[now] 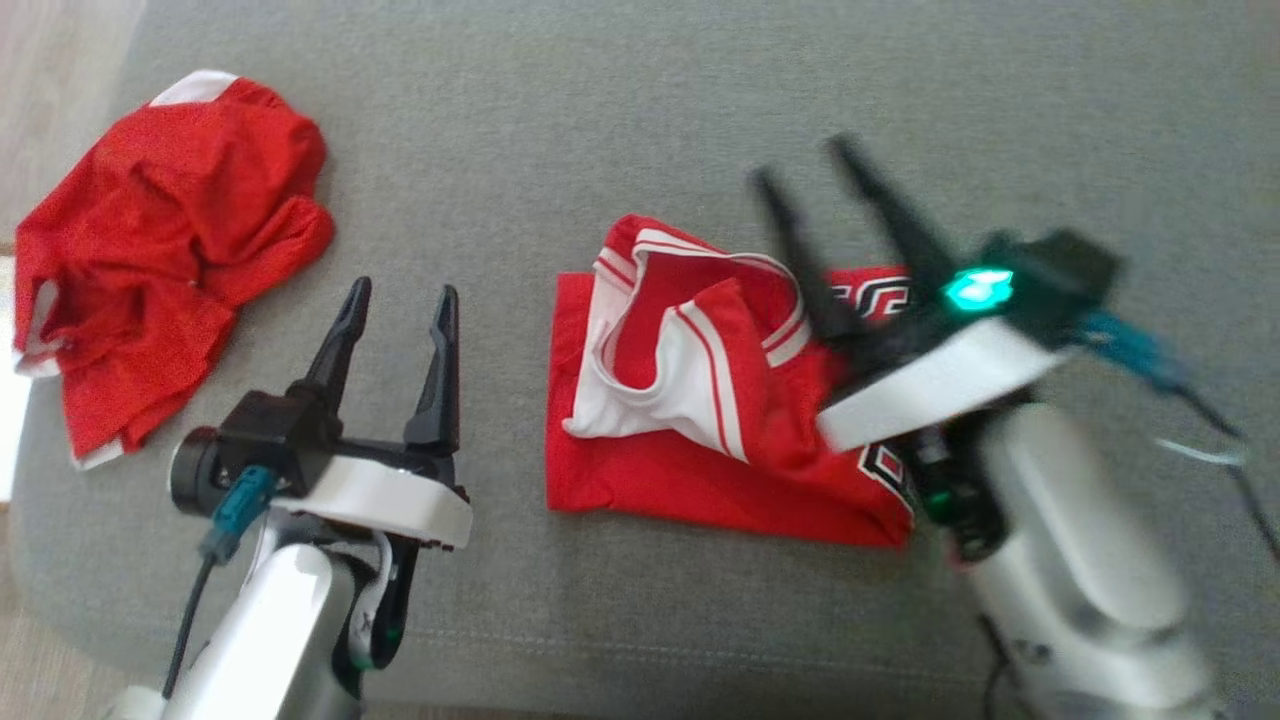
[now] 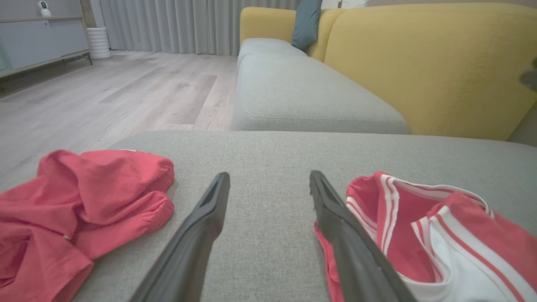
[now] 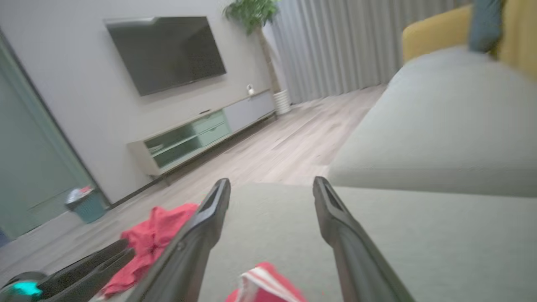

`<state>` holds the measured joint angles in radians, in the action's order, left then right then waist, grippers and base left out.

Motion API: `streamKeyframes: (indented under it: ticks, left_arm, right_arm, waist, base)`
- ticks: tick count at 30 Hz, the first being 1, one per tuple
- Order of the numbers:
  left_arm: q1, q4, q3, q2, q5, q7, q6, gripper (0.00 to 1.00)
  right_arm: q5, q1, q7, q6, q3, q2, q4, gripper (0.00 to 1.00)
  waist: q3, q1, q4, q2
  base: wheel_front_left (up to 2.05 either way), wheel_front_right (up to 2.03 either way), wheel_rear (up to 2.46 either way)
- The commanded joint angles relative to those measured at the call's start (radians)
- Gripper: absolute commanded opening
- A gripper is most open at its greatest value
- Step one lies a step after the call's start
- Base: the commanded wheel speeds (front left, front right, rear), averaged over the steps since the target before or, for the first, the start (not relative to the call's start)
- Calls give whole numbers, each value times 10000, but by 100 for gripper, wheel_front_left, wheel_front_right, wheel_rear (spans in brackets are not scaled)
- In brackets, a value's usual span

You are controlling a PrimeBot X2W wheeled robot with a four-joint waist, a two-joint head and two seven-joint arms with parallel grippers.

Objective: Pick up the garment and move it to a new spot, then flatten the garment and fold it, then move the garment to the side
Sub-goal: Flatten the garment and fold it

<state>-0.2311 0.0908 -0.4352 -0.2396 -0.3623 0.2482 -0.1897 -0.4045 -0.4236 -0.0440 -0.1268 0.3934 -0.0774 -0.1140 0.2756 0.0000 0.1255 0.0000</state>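
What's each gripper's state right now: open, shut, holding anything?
Left gripper: open, empty, left of the red jersey.
Right gripper: open, nothing between its fingers, blurred over the red jersey's right side.

Grey cushion (image 1: 560,130), folded red jersey (image 1: 700,470), crumpled red garment (image 1: 170,250)

Seating: grey upholstered cushion (image 1: 640,90), near; second grey seat (image 2: 293,88) beyond it, with a yellow backrest (image 2: 428,67) on the right. Teal pillow (image 2: 306,23) at the far end.
Floor (image 2: 126,92): pale wood planks.
Far side: grey floor-length curtains (image 2: 168,25).
Left wall (image 3: 63,84): pale grey, with a dark mounted television (image 3: 165,52) and a low cabinet (image 3: 201,134) beneath. Potted plant (image 3: 251,12) in the far corner, teal bin (image 3: 86,205) nearer.
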Motion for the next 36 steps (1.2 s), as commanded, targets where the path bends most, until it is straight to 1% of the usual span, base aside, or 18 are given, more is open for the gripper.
streamKeyframes:
  ticks: [1,5,6,9,12,18,29,30,31,33,36]
  left_arm:
    - [-263,-380,462,-276,116,91,-111,100]
    - [-195,-525,566,-395,158,96,-229,100]
    - [-195,-525,566,-395,158,96,-229,100]
    - [-133,-601,625,-474,157,93,-297,100]
    - [-55,-664,669,-561,158,87,-349,100]
    - [34,-739,703,-661,123,86,-394,100]
    - [7,-836,644,-712,117,53,-454,100]
    - [-5,-842,637,-709,118,54,-456,100]
    - [-18,-844,629,-709,121,56,-456,100]
    - [-64,-858,608,-708,139,59,-455,100]
    - [-180,-885,561,-680,151,64,-423,100]
  right_arm:
    - [427,418,-14,-39,-520,-13,677,100]
    - [1214,1583,366,-39,-2410,-308,1574,100]
    - [1214,1583,366,-39,-2410,-308,1574,100]
    - [1556,2495,679,-39,-3435,-373,2217,100]
    - [1732,3269,944,-39,-3976,-314,2728,100]
    - [1805,4126,1221,-39,-4180,-102,3358,100]
    - [1827,4189,1477,-39,-4094,-8,3489,100]
    - [1815,4174,1530,-39,-4058,-30,3419,35]
    - [1791,4147,1563,-39,-3986,-58,3334,0]
    - [1675,4048,1669,-39,-3624,-100,3075,0]
    - [1431,3655,1737,-39,-2681,-90,2455,0]
  waist:
    - [-61,0,-175,0]
    - [-101,0,-446,0]
    - [-101,0,-446,0]
    - [-135,0,-622,0]
    - [-173,0,-767,0]
    - [-184,0,-903,0]
    - [-79,0,-846,0]
    - [-66,0,-830,0]
    - [-54,0,-808,0]
    - [-9,0,-753,0]
    - [120,0,-640,0]
  base:
    - [0,0,0]
    - [0,0,0]
    - [0,0,0]
    - [0,0,0]
    - [0,0,0]
    - [0,0,0]
    - [0,0,0]
    - [0,0,0]
    - [0,0,0]
    - [0,0,0]
    - [0,0,0]
